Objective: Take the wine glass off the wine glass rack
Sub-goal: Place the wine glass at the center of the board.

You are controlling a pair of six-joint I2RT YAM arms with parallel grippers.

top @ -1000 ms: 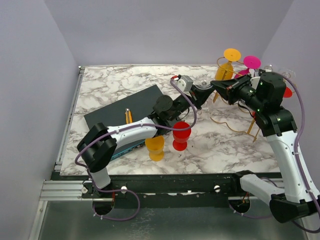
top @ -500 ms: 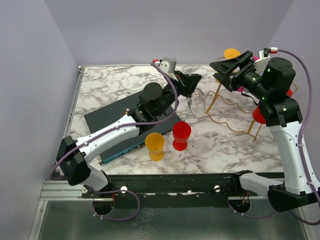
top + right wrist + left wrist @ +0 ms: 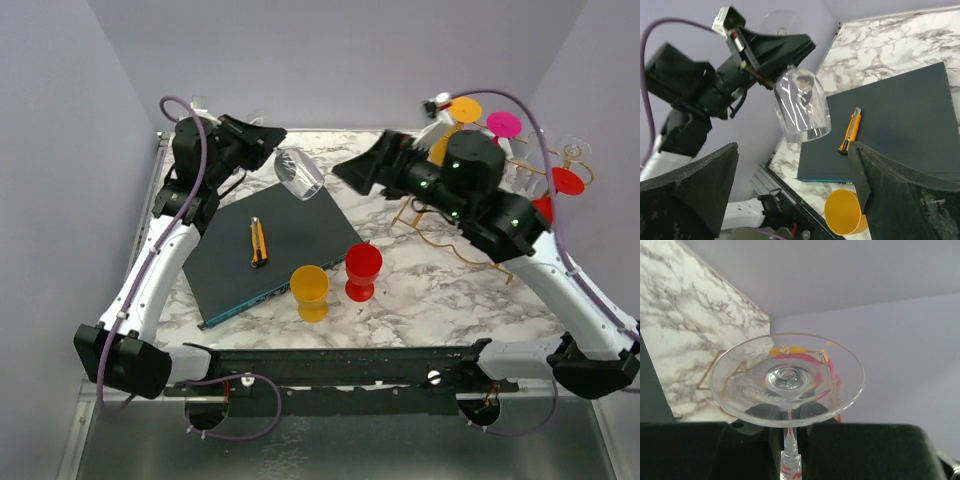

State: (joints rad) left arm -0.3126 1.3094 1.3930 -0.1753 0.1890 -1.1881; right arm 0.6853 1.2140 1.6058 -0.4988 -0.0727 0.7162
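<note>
Two white-shelled arms with black joints and purple cables are reaching over the bench. The left arm (image 3: 160,260) is rising at the far left. The left jaws are clamping the thin stem of a clear wine glass (image 3: 298,175) and holding it tilted in the air above the far corner of the mat, well apart from the rack. Its rounded bowl is pointing down toward the middle of the bench, and its flat round foot (image 3: 786,377) is sitting just past the dark jaws. The right arm (image 3: 560,280) is stretching in from the right. The right jaws are standing wide apart, facing the glass without touching it.

A flat, dark rectangular mat (image 3: 300,225) with a teal edge is lying at an angle on the left half. The rack (image 3: 445,243), thin gold wire with wavy rails and slanted legs, is standing at the far right, and coloured glasses (image 3: 503,124) are hanging in it with their disc feet uppermost. A glossy yellow cup (image 3: 309,290) and a red cup (image 3: 363,270) are standing side by side at the mat's near corner. A slim orange knife (image 3: 257,242) is lying on the mat.

The bench (image 3: 450,290) is showing white marble with grey veins. Plain lavender walls are closing it in on three sides.
</note>
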